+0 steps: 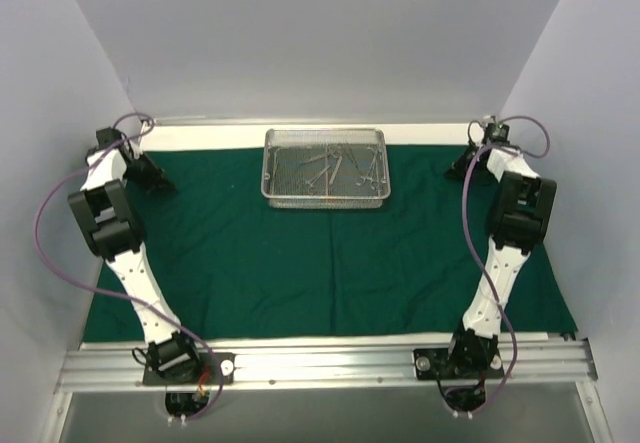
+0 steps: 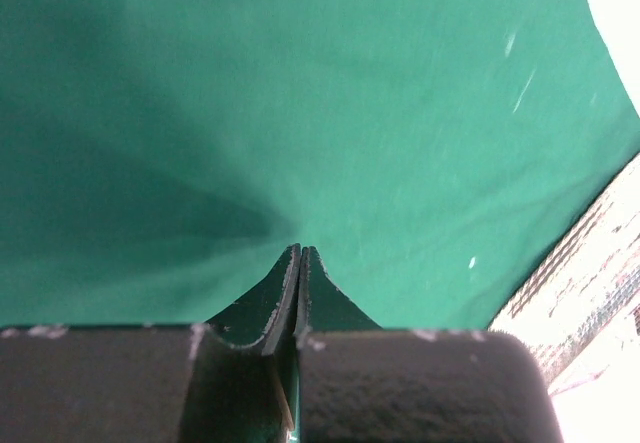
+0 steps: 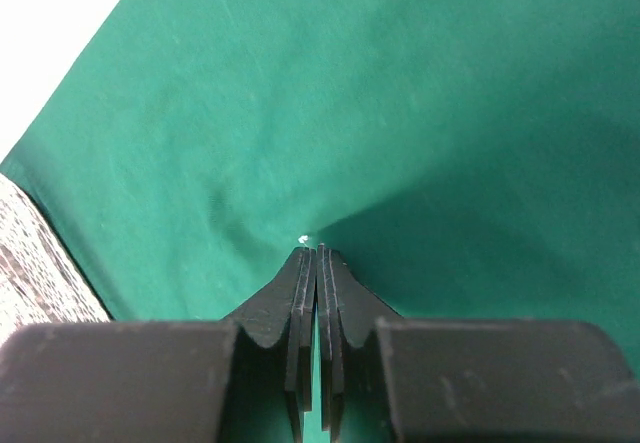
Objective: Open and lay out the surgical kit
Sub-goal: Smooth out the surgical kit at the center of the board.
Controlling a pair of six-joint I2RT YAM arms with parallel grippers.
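The dark green cloth (image 1: 300, 263) lies spread flat over the table. The silver wire-mesh tray (image 1: 272, 168) stands on it at the back centre, with several slim steel instruments (image 1: 330, 166) inside. My left gripper (image 1: 150, 175) is low at the cloth's back left. In the left wrist view its jaws (image 2: 300, 249) are shut, and a shadow on the cloth (image 2: 350, 113) runs toward the tips. My right gripper (image 1: 462, 166) is low at the back right. Its jaws (image 3: 317, 250) are shut on nothing, and the cloth (image 3: 350, 93) lies flat by the tips.
A pale strip of bare table (image 1: 220, 135) runs behind the cloth; it also shows past the cloth's edge in the left wrist view (image 2: 590, 273) and the right wrist view (image 3: 40, 263). White walls close in on three sides. A metal rail (image 1: 320, 363) carries the arm bases.
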